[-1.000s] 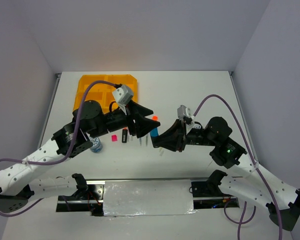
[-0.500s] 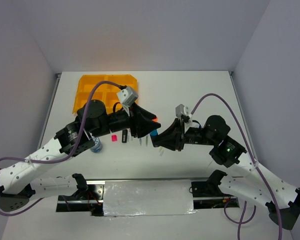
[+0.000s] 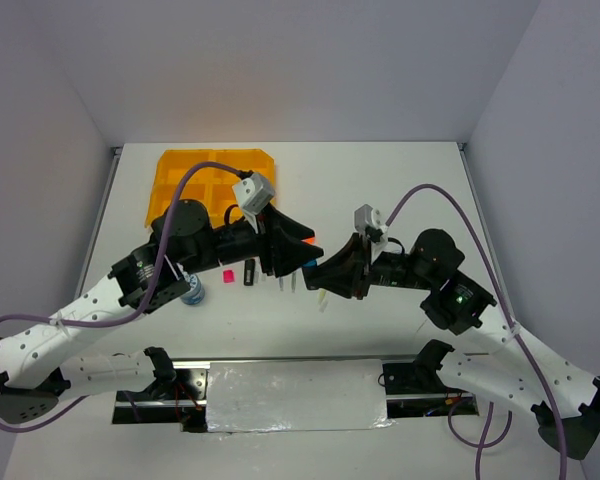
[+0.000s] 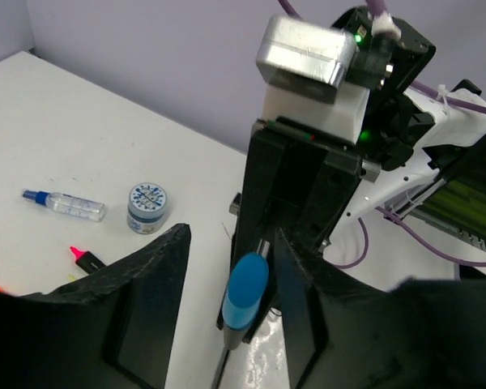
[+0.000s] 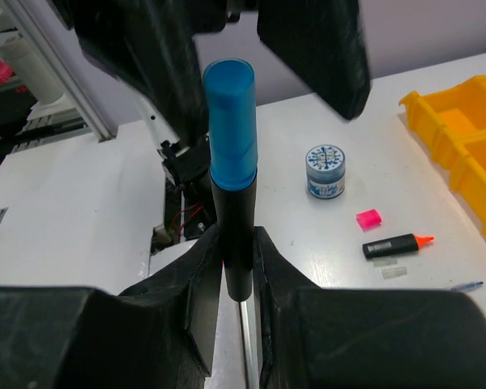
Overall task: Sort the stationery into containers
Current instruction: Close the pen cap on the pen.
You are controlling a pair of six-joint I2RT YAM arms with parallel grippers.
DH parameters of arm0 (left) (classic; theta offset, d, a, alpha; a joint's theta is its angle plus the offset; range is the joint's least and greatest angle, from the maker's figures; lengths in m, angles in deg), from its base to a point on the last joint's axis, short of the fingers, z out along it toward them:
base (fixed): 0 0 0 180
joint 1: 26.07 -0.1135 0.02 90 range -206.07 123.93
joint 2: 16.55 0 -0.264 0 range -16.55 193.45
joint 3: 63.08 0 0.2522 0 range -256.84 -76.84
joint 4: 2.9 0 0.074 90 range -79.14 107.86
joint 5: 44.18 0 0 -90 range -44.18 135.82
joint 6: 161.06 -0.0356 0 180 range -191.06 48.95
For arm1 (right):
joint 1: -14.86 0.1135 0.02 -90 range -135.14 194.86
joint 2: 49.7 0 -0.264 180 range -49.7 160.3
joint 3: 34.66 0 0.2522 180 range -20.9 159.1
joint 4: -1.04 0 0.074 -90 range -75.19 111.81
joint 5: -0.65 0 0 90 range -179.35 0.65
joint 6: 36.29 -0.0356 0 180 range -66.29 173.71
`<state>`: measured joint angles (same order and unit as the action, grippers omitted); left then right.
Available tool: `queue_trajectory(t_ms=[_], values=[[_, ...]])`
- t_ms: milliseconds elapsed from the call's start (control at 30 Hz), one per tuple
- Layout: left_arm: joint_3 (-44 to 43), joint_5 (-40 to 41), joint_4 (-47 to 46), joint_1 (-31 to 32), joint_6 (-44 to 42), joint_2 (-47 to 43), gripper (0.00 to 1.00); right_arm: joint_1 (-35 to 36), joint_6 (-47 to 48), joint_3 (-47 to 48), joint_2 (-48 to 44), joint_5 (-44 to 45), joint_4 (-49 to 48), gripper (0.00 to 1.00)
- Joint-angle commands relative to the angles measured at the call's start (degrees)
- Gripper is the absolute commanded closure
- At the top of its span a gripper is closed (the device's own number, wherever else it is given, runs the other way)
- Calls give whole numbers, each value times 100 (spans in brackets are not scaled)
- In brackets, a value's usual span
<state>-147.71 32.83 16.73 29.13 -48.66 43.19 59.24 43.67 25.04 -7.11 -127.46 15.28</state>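
Observation:
A black marker with a blue cap [image 5: 231, 121] stands upright in my right gripper [image 5: 236, 237], which is shut on its black barrel. My left gripper [image 4: 231, 235] is open, with its jaws on either side of the blue cap [image 4: 247, 284]. The cap sits close to one finger [image 4: 296, 275], and a gap of white table shows on the other side. The two grippers meet tip to tip at mid-table [image 3: 310, 265]. The orange-yellow tray [image 3: 215, 180] lies at the far left, and its corner shows in the right wrist view [image 5: 462, 121].
On the table lie a grey-blue roll [image 5: 325, 170], a pink square [image 5: 368, 218], a black marker with an orange cap [image 5: 397, 244], a thin pen [image 5: 466, 285], a blue-capped clear bottle [image 4: 65, 203] and a pink-tipped marker [image 4: 85, 259].
My left gripper's jaws have narrowed around the blue cap. Both arms have shifted only slightly, and the marker stays in my right gripper.

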Motion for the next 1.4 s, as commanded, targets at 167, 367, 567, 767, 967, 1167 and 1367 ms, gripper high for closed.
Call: queue_trajectory(t_ms=[167,367,567,767,967,1167,1367], values=[[56,-371,-182,8,-121,-183,35,18,-42,443,39,146,-302,100],[170,-344,-270,8,-121,-226,44,18,-77,434,91,41,-372,100],[258,-441,-376,8,-156,-262,54,18,-120,417,145,-39,-424,100],[425,-756,-481,8,-156,-227,70,18,-410,425,-13,101,-794,100],[706,-731,-754,8,-51,-367,94,9,-613,697,-93,5,-1075,100],[662,-775,-719,8,-77,-446,64,9,-516,751,57,-74,-917,100],[302,-432,-394,8,-217,-446,24,9,-499,584,83,-118,-935,100]])
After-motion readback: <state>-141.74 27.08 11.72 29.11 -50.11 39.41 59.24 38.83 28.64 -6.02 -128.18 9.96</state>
